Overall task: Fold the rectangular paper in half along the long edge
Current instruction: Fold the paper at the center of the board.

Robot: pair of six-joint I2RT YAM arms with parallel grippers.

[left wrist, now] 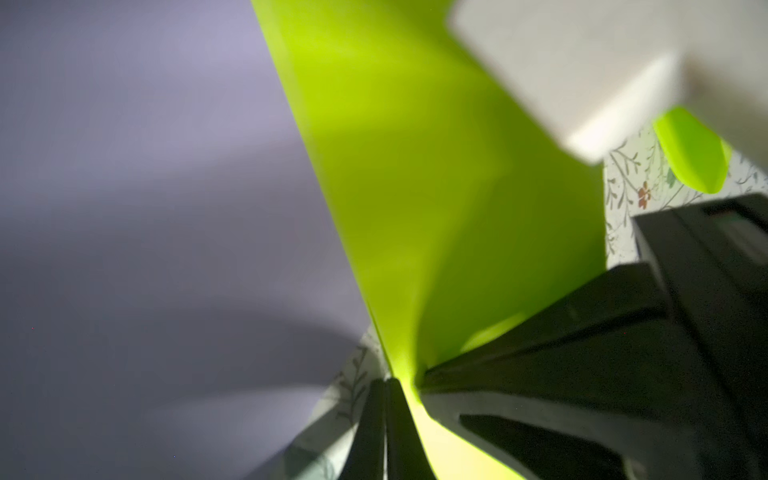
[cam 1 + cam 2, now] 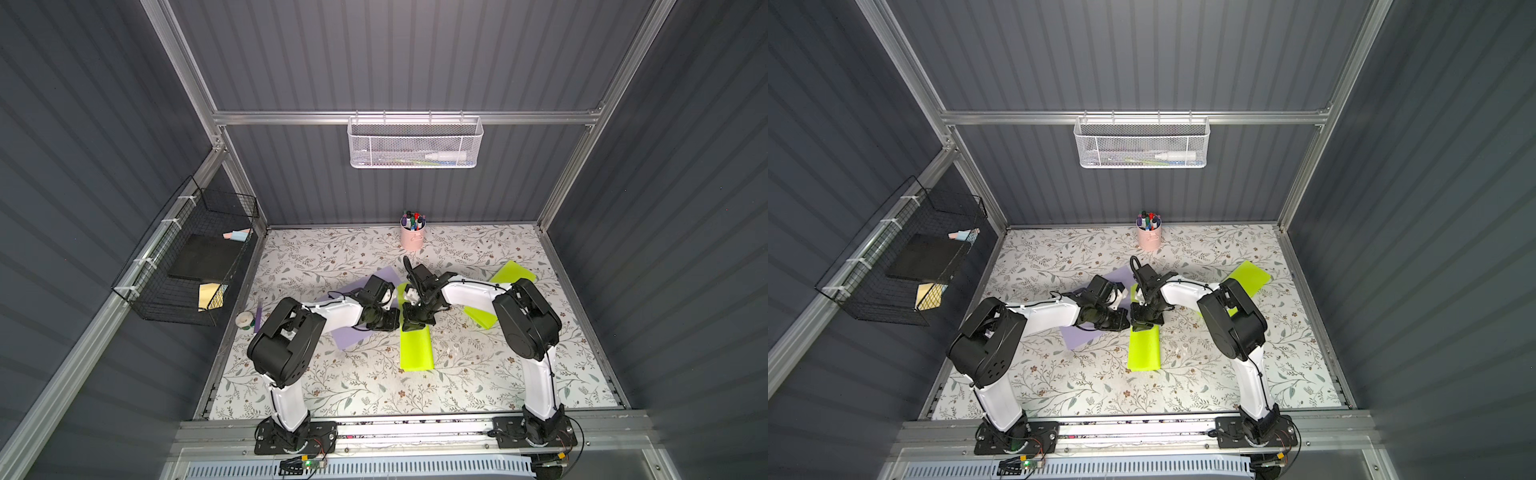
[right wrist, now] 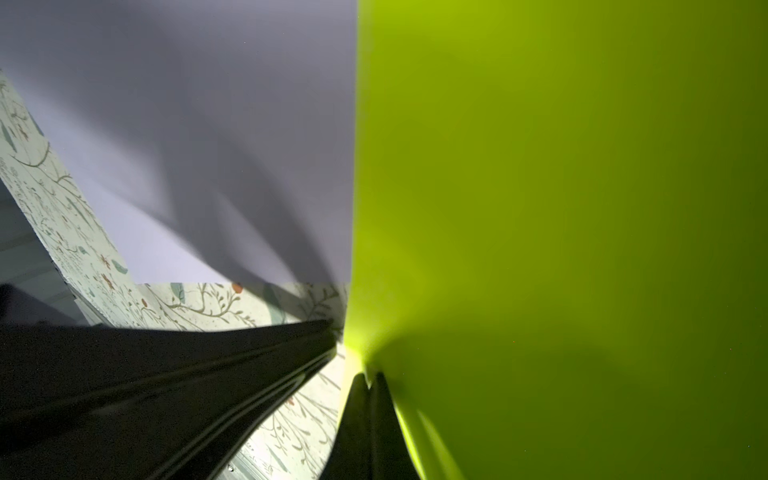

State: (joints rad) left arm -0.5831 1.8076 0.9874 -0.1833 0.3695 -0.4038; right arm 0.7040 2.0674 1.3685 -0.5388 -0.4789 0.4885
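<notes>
Left gripper [image 1: 386, 386]: closest to the left wrist lens, low centre; jaws pressed together, tip at the paper's edge. Whether it pinches the sheet cannot be told.
Right gripper [image 3: 368, 380]: low centre of the right wrist view; clenched, tip against the same paper.
Paper [image 2: 417, 349]: lime green, centre of both top views, looks doubled over lengthwise, on the table [image 2: 374, 386].
Left arm [image 2: 336, 311], right arm [image 2: 469, 291]: elbows raised, forearms angled inward, wrists meeting over the paper's upper end.
Purple sheet [image 2: 353, 337]: left of the paper, under the left arm.

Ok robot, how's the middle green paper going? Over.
Left end effector, right end effector shut, tips at green paper. Paper looks folded, narrow. Purple sheet alongside.
</notes>
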